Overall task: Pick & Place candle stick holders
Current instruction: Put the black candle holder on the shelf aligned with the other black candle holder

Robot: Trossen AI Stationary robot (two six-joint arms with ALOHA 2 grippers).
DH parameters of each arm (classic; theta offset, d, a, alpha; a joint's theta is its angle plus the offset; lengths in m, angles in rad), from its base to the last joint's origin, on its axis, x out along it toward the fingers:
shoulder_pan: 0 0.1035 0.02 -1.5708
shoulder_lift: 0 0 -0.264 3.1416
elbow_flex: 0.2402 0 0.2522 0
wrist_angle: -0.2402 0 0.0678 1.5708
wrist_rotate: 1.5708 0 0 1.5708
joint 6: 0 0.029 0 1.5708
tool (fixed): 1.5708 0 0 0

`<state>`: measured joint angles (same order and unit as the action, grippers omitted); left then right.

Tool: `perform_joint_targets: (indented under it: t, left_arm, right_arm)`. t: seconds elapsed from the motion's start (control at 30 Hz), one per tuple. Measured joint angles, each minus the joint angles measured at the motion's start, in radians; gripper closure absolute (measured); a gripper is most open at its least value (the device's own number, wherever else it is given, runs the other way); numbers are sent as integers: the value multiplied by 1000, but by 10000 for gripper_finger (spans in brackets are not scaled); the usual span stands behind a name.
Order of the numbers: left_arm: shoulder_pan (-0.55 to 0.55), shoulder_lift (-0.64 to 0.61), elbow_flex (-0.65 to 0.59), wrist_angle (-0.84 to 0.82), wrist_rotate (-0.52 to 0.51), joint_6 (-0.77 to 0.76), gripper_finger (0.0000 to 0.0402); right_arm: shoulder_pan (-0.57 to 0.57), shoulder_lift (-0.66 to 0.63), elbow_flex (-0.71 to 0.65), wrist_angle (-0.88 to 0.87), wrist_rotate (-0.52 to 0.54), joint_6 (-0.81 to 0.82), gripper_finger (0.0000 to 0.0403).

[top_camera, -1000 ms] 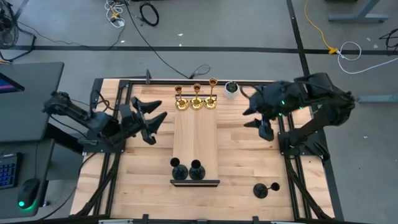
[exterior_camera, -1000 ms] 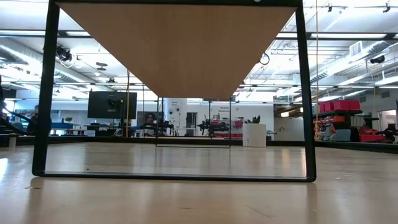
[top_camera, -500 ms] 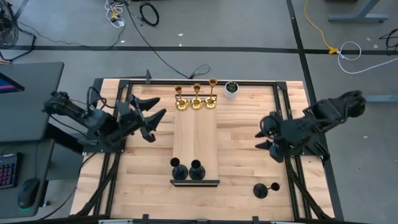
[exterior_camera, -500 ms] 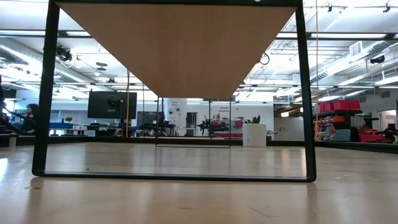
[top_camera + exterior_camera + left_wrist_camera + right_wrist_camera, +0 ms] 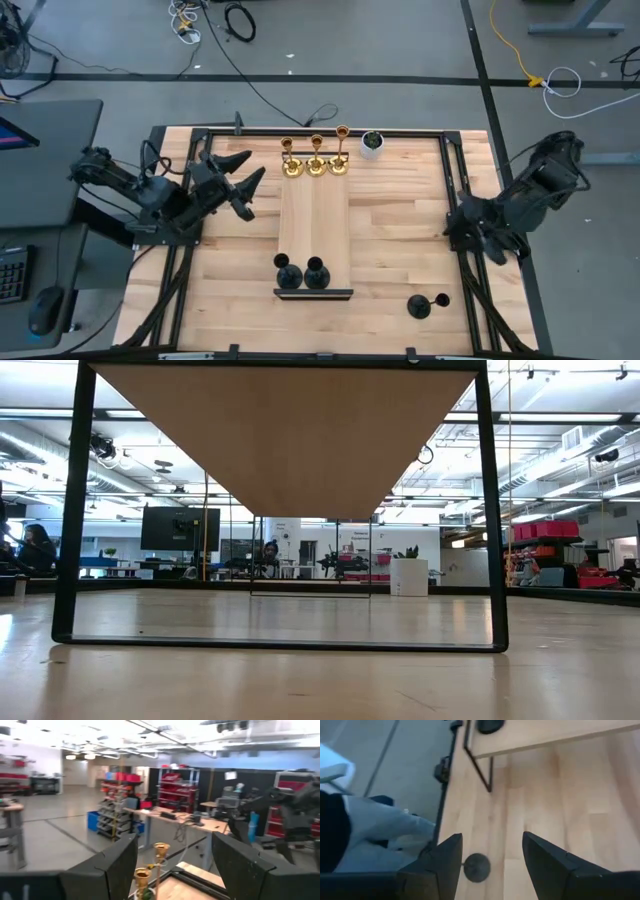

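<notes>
I read five of six placed: three gold holders (image 5: pixel 316 160) stand in a row at the far end of the raised board (image 5: pixel 315 230), two black holders (image 5: pixel 301 273) at its near end. The last black holder (image 5: pixel 427 304) stands on the counter (image 5: pixel 390 240), near right. Left tool (image 5: pixel 243 186) and right tool (image 5: pixel 492 243) are both part open, empty; a white pot (image 5: pixel 372 143) sits beside the gold row.

Three shiny gold candle stick holders (image 5: pixel 316 160) stand at the upper centre of the high view; three matte black candle stick holders (image 5: pixel 301 272) sit lower down, one standing at lower right. The table (image 5: pixel 395 230) is pale wood in striped planks, edged by a black frame (image 5: pixel 449 190). A white pot (image 5: pixel 372 143) has a dark green centre.
</notes>
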<state>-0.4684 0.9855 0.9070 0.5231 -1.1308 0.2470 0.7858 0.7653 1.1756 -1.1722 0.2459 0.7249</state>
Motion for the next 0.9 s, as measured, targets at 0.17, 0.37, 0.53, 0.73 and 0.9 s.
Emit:
perform_joint_targets:
  t: [0.17, 0.37, 0.53, 0.73, 0.9]
  left_arm:
    - [0, 0, 0, 1, -55, 0, 149]
    - [0, 0, 0, 7, -93, 0, 149]
    - [1, 0, 0, 7, -124, 0, 149]
    - [1, 0, 0, 7, -141, 0, 149]
    - [1, 0, 0, 7, -141, 0, 149]
  right_arm:
    - [55, -95, -118, 52, -75, 38, 195]
    - [75, -156, -280, 189, -197, 74, 195]
    - [75, -163, -413, 316, -352, 81, 195]
    - [75, -162, -538, 453, -474, 128, 195]
    - [75, -162, -613, 568, -526, 178, 195]
